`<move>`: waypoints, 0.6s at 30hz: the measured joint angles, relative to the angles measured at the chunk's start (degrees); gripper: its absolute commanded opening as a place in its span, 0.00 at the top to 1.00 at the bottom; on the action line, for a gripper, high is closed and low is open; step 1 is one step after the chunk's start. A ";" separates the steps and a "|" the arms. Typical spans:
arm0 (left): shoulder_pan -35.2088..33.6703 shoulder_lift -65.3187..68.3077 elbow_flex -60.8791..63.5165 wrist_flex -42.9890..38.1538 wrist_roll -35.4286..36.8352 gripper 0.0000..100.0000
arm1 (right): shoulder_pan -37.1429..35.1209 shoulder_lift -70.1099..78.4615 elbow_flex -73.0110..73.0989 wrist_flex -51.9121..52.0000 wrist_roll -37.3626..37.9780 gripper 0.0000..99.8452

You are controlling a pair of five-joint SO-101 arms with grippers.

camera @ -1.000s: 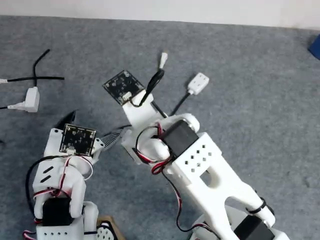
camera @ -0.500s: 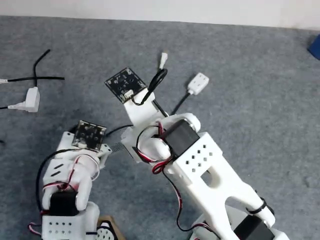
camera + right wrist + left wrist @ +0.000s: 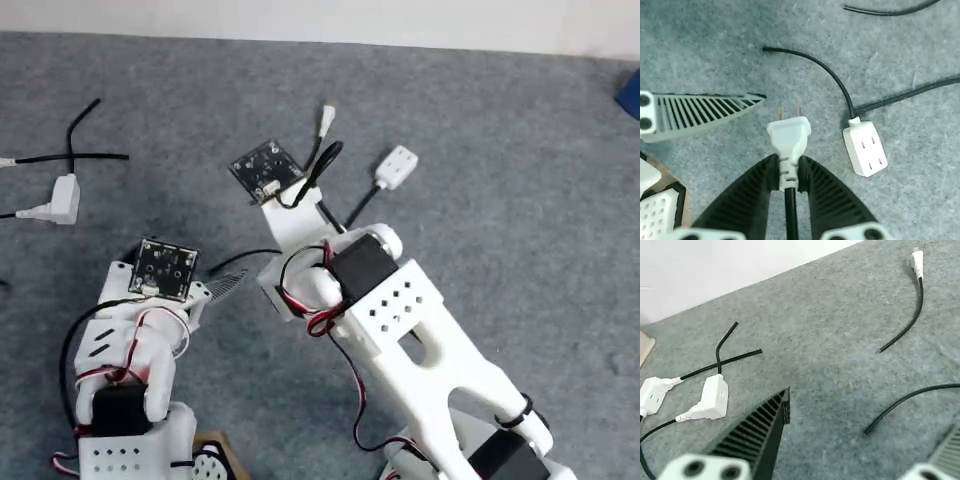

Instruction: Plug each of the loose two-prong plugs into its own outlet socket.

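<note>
The left end effector (image 3: 867,415) hangs over the grey surface (image 3: 520,130), jaws spread wide. Just past it, the right end effector (image 3: 788,167) is clamped on a white two-prong plug (image 3: 789,134), with the prongs pointing away from it. A white outlet socket (image 3: 865,148) lies just beside that plug, not touching it. Farther off, near the surface's left edge, lies another white connector (image 3: 62,198).
</note>
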 measured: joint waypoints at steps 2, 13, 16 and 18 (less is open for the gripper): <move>0.00 0.00 -0.09 0.00 0.00 0.55 | -0.79 0.00 0.09 0.00 0.00 0.99; 3.34 0.00 -0.09 0.00 -0.09 0.55 | -6.68 0.00 0.26 0.00 0.00 0.99; 5.80 -0.26 0.97 0.00 -0.18 0.55 | -6.77 0.00 0.26 0.09 0.00 0.99; 8.18 -0.26 2.64 0.00 0.00 0.55 | -6.77 0.00 0.35 0.09 -0.35 0.99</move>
